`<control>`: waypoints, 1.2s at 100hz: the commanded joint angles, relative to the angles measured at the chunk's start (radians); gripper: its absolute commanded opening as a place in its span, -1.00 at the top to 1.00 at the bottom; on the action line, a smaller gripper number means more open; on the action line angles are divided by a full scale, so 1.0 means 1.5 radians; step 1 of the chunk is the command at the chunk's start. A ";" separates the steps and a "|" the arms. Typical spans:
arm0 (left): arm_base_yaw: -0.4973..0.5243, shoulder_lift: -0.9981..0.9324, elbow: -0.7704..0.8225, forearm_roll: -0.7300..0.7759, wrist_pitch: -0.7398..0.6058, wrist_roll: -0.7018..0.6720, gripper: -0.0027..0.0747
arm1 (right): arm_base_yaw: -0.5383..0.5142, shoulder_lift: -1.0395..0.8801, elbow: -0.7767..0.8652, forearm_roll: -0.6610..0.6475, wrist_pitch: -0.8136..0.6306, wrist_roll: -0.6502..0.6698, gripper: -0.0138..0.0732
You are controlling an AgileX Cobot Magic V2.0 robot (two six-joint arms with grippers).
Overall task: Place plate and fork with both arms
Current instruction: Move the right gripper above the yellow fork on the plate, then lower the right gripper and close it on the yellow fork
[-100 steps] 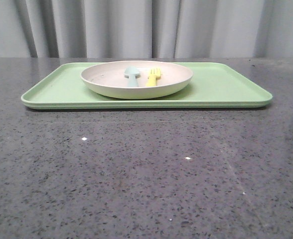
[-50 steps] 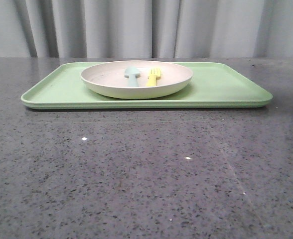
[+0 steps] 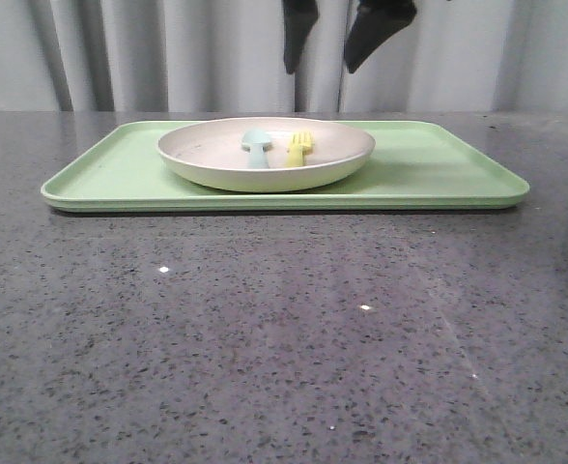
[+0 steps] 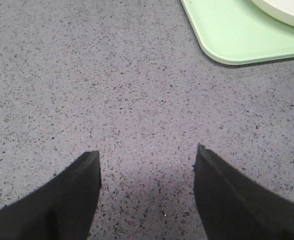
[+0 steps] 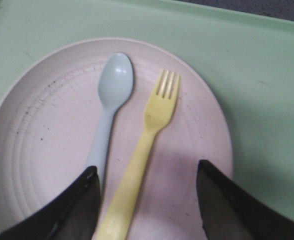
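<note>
- The plate (image 3: 266, 153) is seen resting on the light-green tray (image 3: 439, 169), toward the tray's left-centre, and the tray is carried by the grey speckled counter (image 3: 284, 329).
- The fork (image 5: 139, 160) is laid inside the plate, right beside the pale blue spoon (image 5: 109, 107); both handles are pointed toward the robot, and the two are close but apparently not touching.
- The right gripper (image 5: 147, 175) is held above the plate with its jaws apart, the fork handle framed between them; nothing is gripped.
- The left gripper (image 4: 147, 162) is held over bare counter, off the tray's left corner, its jaws likewise apart and empty.
- The fork is judged light, stiff and rather slick, being thin plastic; it is best taken across the middle of the handle, where the spoon is least likely to be caught.
- The plate is judged rigid and light, with a smooth glazed-looking surface that could slip; it would be best pinched at the raised rim on the tray's left side.
- A nudge of the spoon is the main risk foreseen when the fork is lifted.
</note>
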 commanded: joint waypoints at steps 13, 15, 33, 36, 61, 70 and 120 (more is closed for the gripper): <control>0.002 0.002 -0.017 -0.011 -0.043 -0.006 -0.13 | 0.015 0.038 -0.086 -0.042 0.010 0.042 -0.33; 0.002 0.002 -0.017 -0.011 -0.043 -0.006 -0.13 | 0.015 0.041 -0.088 -0.042 0.013 0.044 -0.33; 0.002 0.002 -0.017 -0.011 -0.043 -0.006 -0.13 | 0.015 0.061 -0.089 -0.044 0.023 0.052 -0.33; 0.002 0.002 -0.017 -0.011 -0.043 -0.006 -0.13 | 0.015 0.061 -0.089 -0.044 0.024 0.054 -0.33; 0.002 0.002 -0.017 -0.011 -0.043 -0.006 -0.13 | 0.015 0.061 -0.088 -0.087 0.031 0.099 -0.33; 0.002 0.002 -0.017 -0.011 -0.043 -0.006 -0.13 | 0.015 0.061 -0.088 -0.087 0.031 0.099 -0.33; 0.002 0.002 -0.017 -0.011 -0.043 -0.006 -0.13 | 0.014 0.061 -0.088 -0.087 0.031 0.110 -0.33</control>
